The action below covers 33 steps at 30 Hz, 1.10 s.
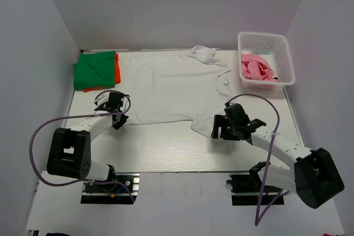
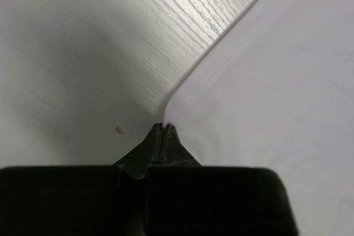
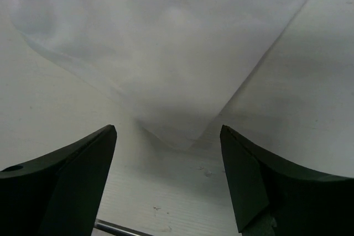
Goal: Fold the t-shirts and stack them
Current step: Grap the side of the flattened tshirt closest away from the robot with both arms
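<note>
A white t-shirt [image 1: 168, 87] was spread flat across the middle of the surface [image 1: 166, 150], one sleeve bunched at the far edge. The left pincer [image 1: 120, 121] was clenched on the near left corner of the white t-shirt, the cloth tip pinched between the closed fingertips [image 2: 164, 132]. The right pincer [image 3: 168, 131] was released, its 2 fingers set wide apart on either side of the shirt's near right corner, which lay on the surface between them. A green t-shirt [image 1: 95, 70] was folded at the far left on an orange t-shirt [image 1: 117, 73]. A pink t-shirt [image 1: 256, 69] was crumpled inside the white lattice basket [image 1: 264, 37] at the far right.
</note>
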Motion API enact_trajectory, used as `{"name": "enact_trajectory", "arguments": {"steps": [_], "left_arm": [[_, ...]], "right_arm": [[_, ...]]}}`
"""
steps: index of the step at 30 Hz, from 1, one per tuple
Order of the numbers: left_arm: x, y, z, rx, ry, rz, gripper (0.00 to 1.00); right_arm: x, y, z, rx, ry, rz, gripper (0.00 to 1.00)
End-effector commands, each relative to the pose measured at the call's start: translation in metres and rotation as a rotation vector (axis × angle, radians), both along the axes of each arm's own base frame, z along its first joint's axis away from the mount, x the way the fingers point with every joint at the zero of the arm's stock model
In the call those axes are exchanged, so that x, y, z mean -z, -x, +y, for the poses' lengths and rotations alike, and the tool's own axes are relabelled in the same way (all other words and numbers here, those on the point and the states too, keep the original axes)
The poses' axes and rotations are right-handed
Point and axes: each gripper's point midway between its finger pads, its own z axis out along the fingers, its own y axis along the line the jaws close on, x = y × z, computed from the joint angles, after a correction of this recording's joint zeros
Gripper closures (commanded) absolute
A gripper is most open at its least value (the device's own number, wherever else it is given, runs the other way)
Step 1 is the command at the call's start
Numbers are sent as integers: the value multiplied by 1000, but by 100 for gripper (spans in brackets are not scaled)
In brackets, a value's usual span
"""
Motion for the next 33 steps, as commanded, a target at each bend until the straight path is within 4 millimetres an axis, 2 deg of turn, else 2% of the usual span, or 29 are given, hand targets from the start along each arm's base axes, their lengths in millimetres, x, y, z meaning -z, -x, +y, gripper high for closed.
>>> {"name": "enact_trajectory", "arguments": {"steps": [1,2,4,5,7,8,9,11,12,14,15,16,17,18,19,23,27,29,33], "left_arm": [[-2,7,-6,31,30,6,100],[-5,4,-6,31,33,-12,100],[-4,6,-6,31,31,-2,100],[-4,9,-6,23,34,7,100],[-2,11,-5,23,31,28,100],[-1,14,-5,12,34,37,100],[-2,17,-5,12,32,54,100],[-9,21,-7,0,43,44,100],[-10,31,-7,-7,51,72,100],[-17,39,-12,1,74,76,100],[-25,42,-14,-5,93,58,100],[-26,56,-12,-17,91,95,100],[-26,63,-11,-26,92,103,100],[-26,71,-15,-15,117,118,100],[-33,74,-16,-10,130,101,100],[-35,94,-18,1,156,119,100],[-40,94,-12,-20,134,95,100],[-49,82,-13,-25,143,50,100],[-60,63,-14,-40,161,-27,100]], "right_arm": [[12,1,3,34,-17,20,21],[12,-11,7,56,-38,-20,36],[13,-13,6,89,-33,-10,52],[14,-10,6,89,-25,10,59],[12,-6,8,79,-48,17,87],[18,5,3,78,-32,53,100],[10,7,5,73,-59,43,100],[7,23,-1,71,-45,88,100],[-11,25,7,41,-108,51,100],[-24,37,7,16,-123,77,100],[-29,50,0,18,-109,103,100],[-51,47,6,-4,-149,63,100],[-58,50,6,-10,-164,61,100],[-61,60,3,-12,-155,97,100],[-66,67,9,-37,-193,118,100],[-64,80,13,-59,-242,147,100],[-73,57,10,-33,-229,29,100],[-85,36,10,2,-228,-56,100],[-99,7,13,63,-222,-137,100]]}}
